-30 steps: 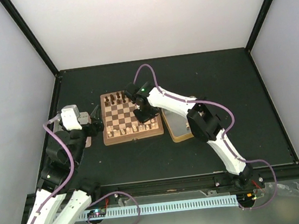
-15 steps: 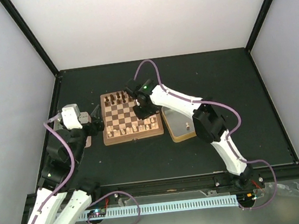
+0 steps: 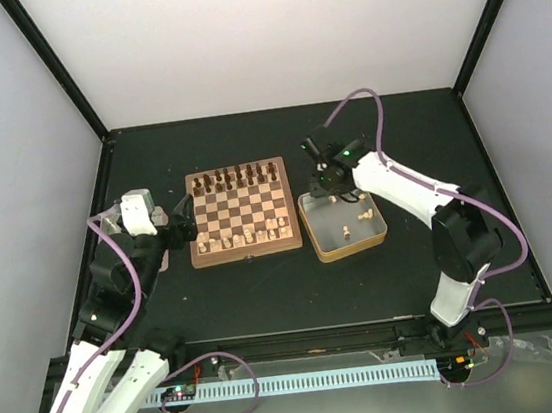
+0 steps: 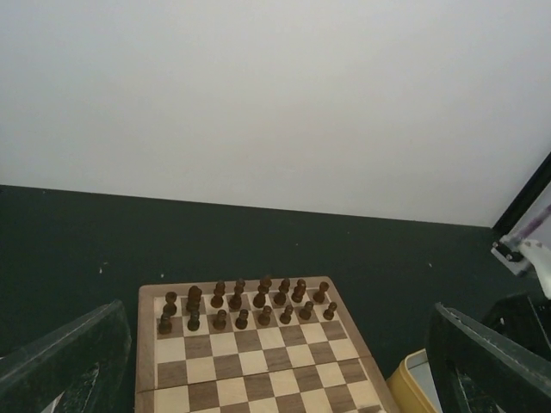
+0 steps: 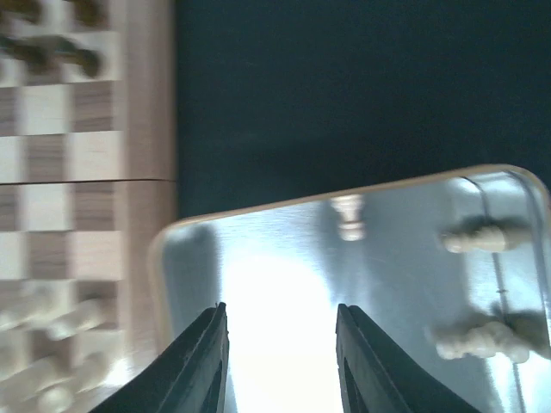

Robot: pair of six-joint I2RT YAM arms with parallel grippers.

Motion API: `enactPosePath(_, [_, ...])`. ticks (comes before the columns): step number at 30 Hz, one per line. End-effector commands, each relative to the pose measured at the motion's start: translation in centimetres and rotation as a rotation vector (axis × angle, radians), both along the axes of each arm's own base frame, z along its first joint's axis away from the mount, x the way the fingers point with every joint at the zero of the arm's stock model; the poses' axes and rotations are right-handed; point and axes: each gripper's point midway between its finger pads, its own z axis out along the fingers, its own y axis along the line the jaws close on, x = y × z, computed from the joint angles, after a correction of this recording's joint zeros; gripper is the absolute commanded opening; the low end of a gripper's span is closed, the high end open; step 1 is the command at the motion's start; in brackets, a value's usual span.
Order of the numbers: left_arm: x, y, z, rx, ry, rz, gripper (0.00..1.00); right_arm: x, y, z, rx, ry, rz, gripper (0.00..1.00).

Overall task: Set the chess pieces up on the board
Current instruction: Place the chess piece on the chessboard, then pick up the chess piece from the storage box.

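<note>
Left gripper [image 3: 182, 231] is sitting open beside the brown-and-tan checked wooden board [image 3: 241, 209], tiny pale tan wooden chessmen [image 3: 247, 236] lining its near rows, a few lying in the gold-rimmed square metal tin [image 3: 322, 233]. Right gripper [image 5: 280, 361] is hovering there, fingers spread, empty.

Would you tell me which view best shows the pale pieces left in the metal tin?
The right wrist view: the pale pieces appear large inside the tin. The top external view shows them as tiny specks; the left wrist view catches only the tin's corner.
</note>
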Motion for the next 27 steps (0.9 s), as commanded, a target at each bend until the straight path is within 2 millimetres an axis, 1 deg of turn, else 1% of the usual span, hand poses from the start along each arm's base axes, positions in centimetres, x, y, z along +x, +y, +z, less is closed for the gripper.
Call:
enactPosePath(1, [0.2,-0.3,0.6,-0.020,-0.019,-0.014,0.95,1.5,-4.1,-3.2,0.000,0.006,-0.101,0.37])
enactPosePath(4, [0.3,-0.3,0.5,-0.020,-0.014,-0.016,0.95,1.8,-4.8,-5.4,0.044,0.031,-0.098,0.37])
enactPosePath(8, [0.4,-0.4,0.3,-0.020,-0.007,-0.019,0.95,3.0,-3.8,-7.0,0.132,0.012,-0.077,0.37])
enactPosePath(12, [0.5,-0.6,0.2,-0.021,-0.001,-0.024,0.95,4.0,-3.3,-8.4,0.145,0.002,-0.085,0.36])
enactPosePath(15, [0.5,-0.6,0.1,-0.021,0.000,-0.026,0.95,4.6,-3.9,-9.4,0.109,0.005,-0.121,0.34])
enactPosePath(20, [0.6,-0.8,0.0,-0.022,0.006,-0.031,0.95,4.4,-5.5,-10.3,0.047,0.005,-0.188,0.32])
enactPosePath(23, [0.7,-0.8,-0.1,-0.021,0.008,-0.032,0.95,4.1,-5.6,-10.7,0.046,0.005,-0.186,0.32])
enactPosePath(27, [0.7,-0.9,-0.1,-0.020,0.011,-0.033,0.95,4.0,-5.4,-11.8,0.039,0.033,-0.170,0.30])
